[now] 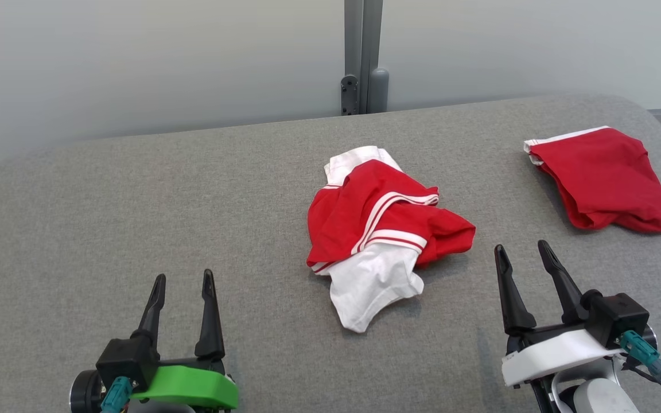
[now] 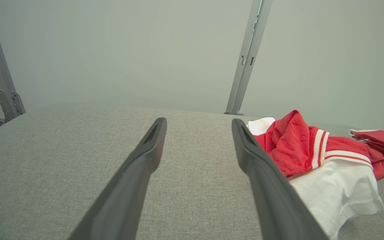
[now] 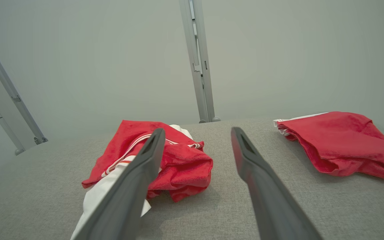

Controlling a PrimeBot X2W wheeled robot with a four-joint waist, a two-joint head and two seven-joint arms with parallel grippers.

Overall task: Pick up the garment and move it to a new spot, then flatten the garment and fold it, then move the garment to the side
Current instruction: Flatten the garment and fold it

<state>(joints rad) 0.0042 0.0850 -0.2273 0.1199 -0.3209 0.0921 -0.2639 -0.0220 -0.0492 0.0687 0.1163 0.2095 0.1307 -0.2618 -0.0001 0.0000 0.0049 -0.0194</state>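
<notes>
I'm hovering the left end effector (image 1: pixel 185 274) and right end effector (image 1: pixel 521 245), both released, near the crumpled red-and-white fabric garment (image 1: pixel 376 223).

The red-and-white garment (image 1: pixel 385 229) lies crumpled centrally on the grey fabric surface (image 1: pixel 135 218).

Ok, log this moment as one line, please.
stage: pre-grasp | left gripper: open, empty | right gripper: open, empty | crumpled garment: centre, untouched | second red garment: far right

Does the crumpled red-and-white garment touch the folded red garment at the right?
Apart: the head view shows bare grey surface between the crumpled red-and-white garment and the folded red garment.
</notes>
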